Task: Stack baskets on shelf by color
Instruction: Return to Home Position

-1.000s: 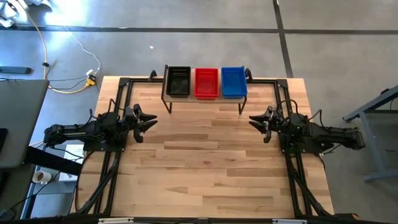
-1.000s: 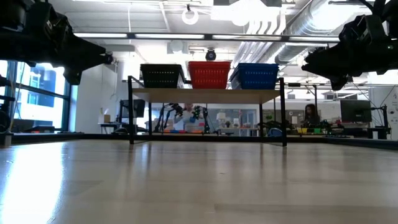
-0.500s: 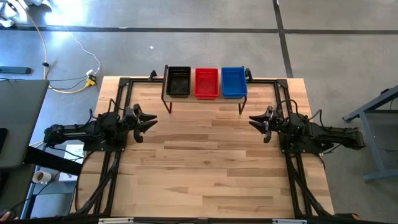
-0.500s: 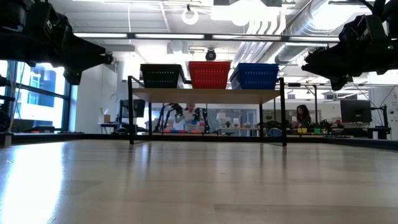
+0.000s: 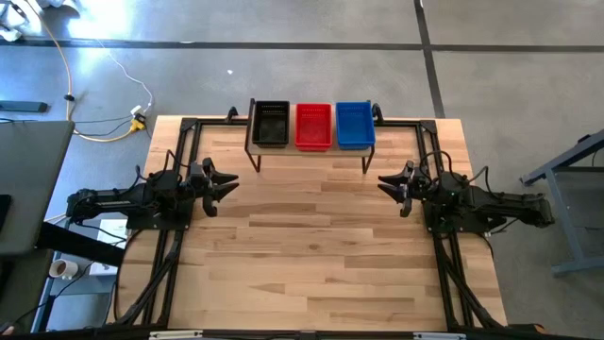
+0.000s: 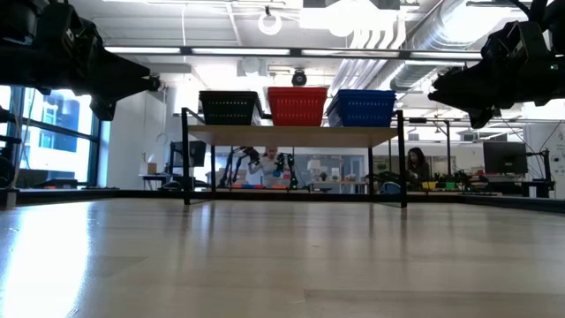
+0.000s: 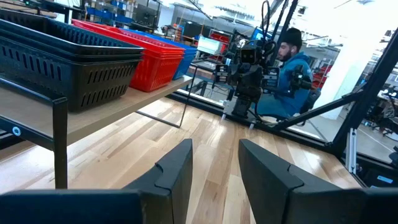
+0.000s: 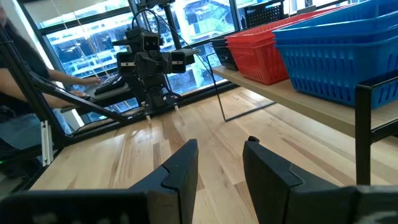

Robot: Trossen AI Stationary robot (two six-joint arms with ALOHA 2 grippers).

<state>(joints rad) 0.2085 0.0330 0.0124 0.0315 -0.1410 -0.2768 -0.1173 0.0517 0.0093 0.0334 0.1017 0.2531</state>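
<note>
On the shelf (image 6: 291, 135) at the table's far edge stand three nested stacks of baskets side by side: black (image 5: 271, 124), red (image 5: 313, 126) and blue (image 5: 355, 125), each resting by its bottom on the wood plank. My left gripper (image 5: 226, 184) hovers level at the table's left side, open, with nothing between its fingers (image 7: 214, 177). Opposite it, at the right side, my right gripper (image 5: 385, 182) is also level, open and empty (image 8: 221, 174). Both stand well short of the shelf and above the tabletop.
Bare wooden tabletop (image 5: 311, 236) lies between the two arms and in front of the shelf. Black frame rails (image 5: 170, 274) run along the table's left and right sides. Beyond the table, a person (image 7: 292, 56) sits in the room.
</note>
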